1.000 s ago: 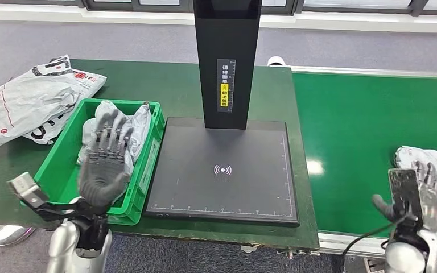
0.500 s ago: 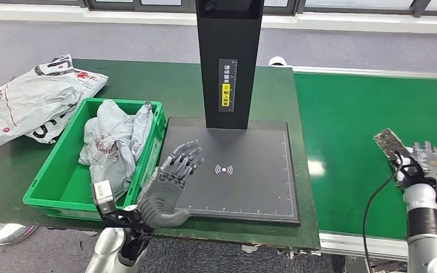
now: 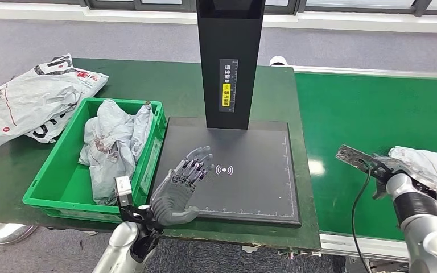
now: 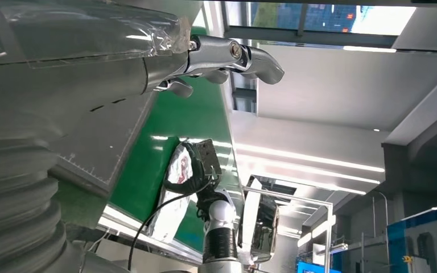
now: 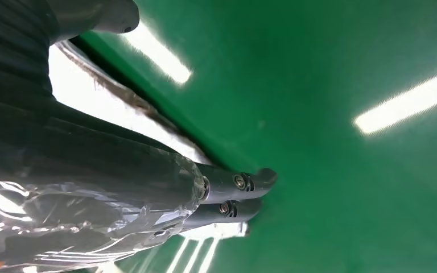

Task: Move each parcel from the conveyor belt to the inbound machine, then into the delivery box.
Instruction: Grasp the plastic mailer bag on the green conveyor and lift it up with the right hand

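Parcel (image 3: pixel 429 170) lying on green conveyor belt (image 3: pixel 364 125), right hand (image 3: pixel 391 168) against it, finger grip impossible to tell, left hand (image 3: pixel 182 185) above black inbound machine (image 3: pixel 244 187), fingers (image 3: pixel 196 162) spread, green delivery box (image 3: pixel 62 176) holding grey bags.

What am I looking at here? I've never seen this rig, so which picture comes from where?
A humanoid robot is sorting parcels. The wide picture is its head view; the other two come from cameras at its wrists. Its left hand, fingers spread and holding nothing, hovers over the black inbound machine. Its right hand reaches onto the green conveyor belt at a grey parcel; whether it grips it is unclear. The green delivery box holds a crumpled parcel. More bags lie beside it.
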`<state>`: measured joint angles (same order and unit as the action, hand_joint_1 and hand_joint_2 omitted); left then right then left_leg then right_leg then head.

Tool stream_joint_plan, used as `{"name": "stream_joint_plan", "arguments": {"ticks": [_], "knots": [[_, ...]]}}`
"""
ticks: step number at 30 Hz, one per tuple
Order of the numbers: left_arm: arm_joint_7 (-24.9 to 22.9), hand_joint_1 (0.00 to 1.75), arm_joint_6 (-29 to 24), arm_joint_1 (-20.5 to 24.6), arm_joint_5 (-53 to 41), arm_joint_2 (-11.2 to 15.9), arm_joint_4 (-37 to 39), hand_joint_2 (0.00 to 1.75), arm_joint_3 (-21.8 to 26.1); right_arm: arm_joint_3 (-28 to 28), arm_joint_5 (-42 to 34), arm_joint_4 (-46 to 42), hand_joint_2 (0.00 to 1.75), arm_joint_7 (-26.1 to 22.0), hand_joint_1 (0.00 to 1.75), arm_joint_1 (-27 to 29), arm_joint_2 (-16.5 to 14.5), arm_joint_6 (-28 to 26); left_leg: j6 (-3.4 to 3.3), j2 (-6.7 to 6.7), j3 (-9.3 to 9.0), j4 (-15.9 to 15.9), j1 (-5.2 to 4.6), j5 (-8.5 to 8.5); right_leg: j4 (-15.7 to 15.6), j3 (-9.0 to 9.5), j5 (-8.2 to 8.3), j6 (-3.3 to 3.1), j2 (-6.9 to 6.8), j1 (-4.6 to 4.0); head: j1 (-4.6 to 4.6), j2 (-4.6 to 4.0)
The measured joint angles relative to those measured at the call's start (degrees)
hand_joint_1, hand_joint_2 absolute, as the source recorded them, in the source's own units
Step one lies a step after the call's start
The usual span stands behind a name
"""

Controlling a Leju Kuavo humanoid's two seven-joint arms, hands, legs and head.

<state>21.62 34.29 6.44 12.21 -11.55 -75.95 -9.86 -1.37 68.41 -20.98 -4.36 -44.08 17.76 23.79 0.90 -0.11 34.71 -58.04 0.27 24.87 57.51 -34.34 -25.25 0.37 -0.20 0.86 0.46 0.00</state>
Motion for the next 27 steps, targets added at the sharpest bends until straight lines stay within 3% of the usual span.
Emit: {"name": "stream_joint_plan", "arguments": {"ticks": [18,23,27], "knots": [[-0.01,0.00,-0.21,-0.08,0.24,0.32,1.68,1.75,0.01,0.04,-2.80,2.46,1.75,-1.46,0.00,0.04,1.55,0.85,-0.01,0.01,0.00,0.00,-0.03,0.01,0.00,-0.01,0.00,0.01,0.02,0.02,0.00,0.00],[-0.65,0.00,-1.21,-1.19,0.67,0.46,0.54,1.75,0.05,-0.63,-10.28,2.51,1.75,-1.93,0.00,0.79,2.91,-3.59,-0.02,-0.01,0.02,-0.01,-0.04,0.02,-0.03,-0.02,-0.01,0.02,0.00,0.03,0.00,0.00],[-2.07,0.00,-2.50,-3.08,1.24,0.51,-1.91,1.75,0.30,-6.37,-23.10,2.31,1.75,-2.87,0.00,3.85,3.59,-8.47,-0.05,-0.08,0.04,-0.01,-0.04,0.05,-0.05,0.00,-0.05,0.06,-0.09,0.02,0.00,0.00]]}}
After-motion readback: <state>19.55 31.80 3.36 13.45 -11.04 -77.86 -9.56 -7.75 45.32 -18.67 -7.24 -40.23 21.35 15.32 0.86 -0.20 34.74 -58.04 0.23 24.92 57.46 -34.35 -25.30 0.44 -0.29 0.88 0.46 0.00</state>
